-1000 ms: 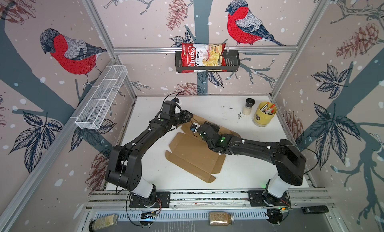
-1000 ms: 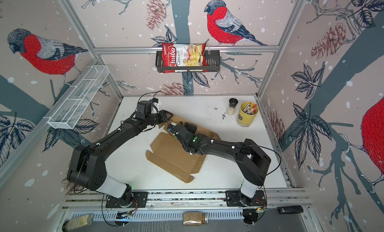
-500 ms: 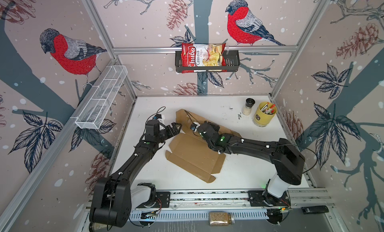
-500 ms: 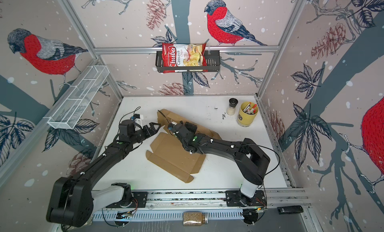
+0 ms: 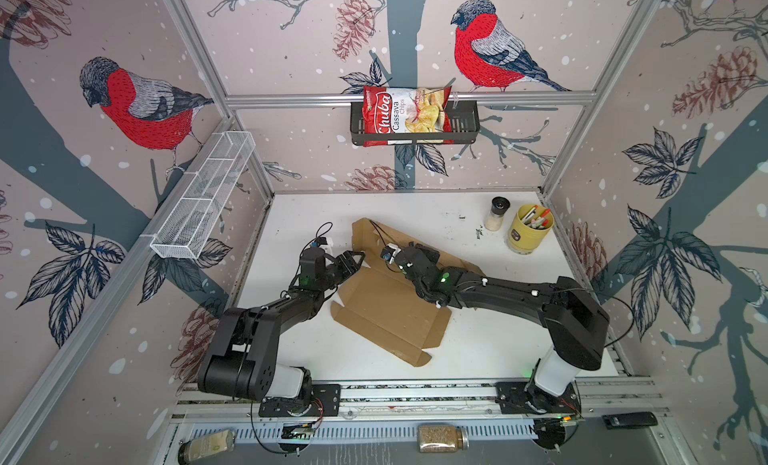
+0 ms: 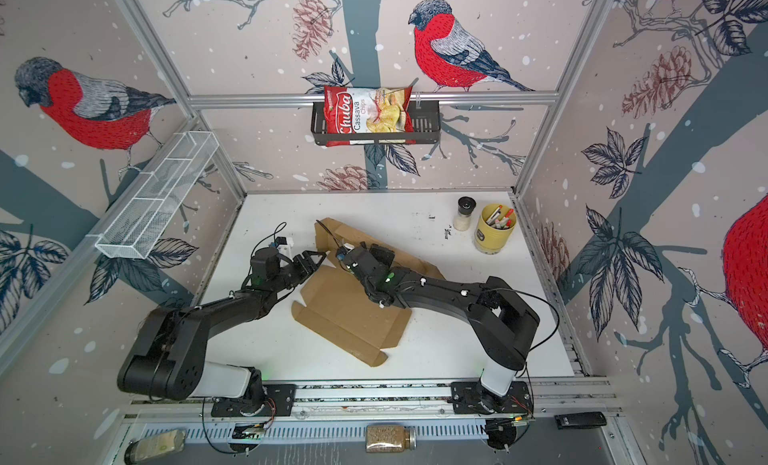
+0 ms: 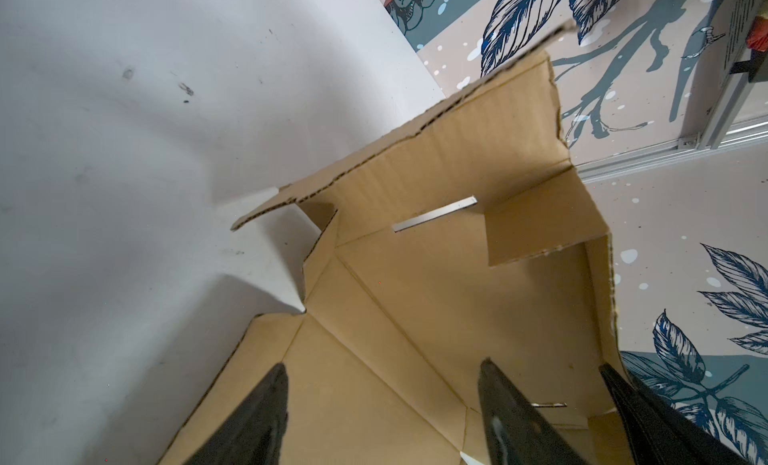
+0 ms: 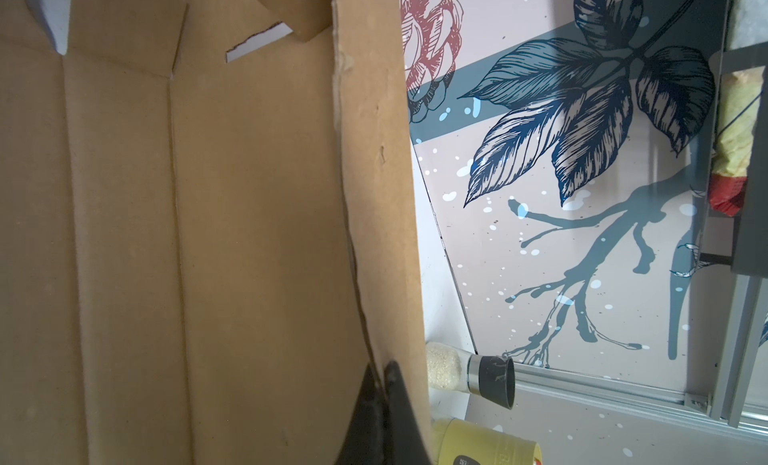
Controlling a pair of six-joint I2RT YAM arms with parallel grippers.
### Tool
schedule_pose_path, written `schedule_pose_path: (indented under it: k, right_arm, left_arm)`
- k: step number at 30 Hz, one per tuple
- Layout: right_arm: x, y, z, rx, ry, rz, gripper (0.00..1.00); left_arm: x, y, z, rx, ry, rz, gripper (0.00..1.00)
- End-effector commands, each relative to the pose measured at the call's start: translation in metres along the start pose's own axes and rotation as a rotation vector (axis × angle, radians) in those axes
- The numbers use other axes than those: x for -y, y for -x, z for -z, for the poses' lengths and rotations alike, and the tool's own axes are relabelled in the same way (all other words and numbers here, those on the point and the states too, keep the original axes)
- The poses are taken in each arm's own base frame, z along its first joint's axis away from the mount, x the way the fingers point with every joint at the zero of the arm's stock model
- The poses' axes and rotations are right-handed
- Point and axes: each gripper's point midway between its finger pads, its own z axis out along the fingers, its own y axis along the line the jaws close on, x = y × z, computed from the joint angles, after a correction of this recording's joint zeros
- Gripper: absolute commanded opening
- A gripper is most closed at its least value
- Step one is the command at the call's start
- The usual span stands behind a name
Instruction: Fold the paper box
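Step in hand, as judged: standing up the far wall. Box (image 5: 390, 313) lay mid-table, near panels flat, far panel raised. Right claw (image 8: 380, 377) was pinched shut on that raised panel's edge. Left claw (image 5: 355, 261) stood wide and empty at the box's left edge, over the sheet. Next move likely needs the left claw to catch the left side flap and fold it up.
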Motion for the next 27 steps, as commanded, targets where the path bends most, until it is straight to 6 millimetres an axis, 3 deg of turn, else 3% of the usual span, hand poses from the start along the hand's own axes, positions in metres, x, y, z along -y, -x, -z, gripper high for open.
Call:
schedule_pose_path:
  k: [1, 4, 9, 20, 27]
  right_arm:
    - [-0.029, -0.011, -0.001, -0.017, 0.115, 0.051, 0.00]
    - [-0.028, -0.010, 0.000, -0.016, 0.114, 0.051, 0.00]
    - [-0.028, -0.011, 0.000, -0.018, 0.113, 0.051, 0.00]
    - [-0.027, -0.010, 0.002, -0.013, 0.112, 0.050, 0.00]
    - [-0.028, -0.009, 0.002, -0.015, 0.113, 0.053, 0.00]
  left_arm:
    - [0.016, 0.005, -0.009, 0.015, -0.050, -0.037, 0.73]
    - [0.010, 0.002, -0.018, 0.000, -0.036, -0.035, 0.72]
    - [-0.005, -0.003, -0.029, -0.008, -0.016, -0.024, 0.61]
    - [-0.022, -0.003, -0.048, -0.019, 0.014, -0.038, 0.63]
    - [-0.018, -0.015, -0.062, -0.071, -0.003, -0.072, 0.59]
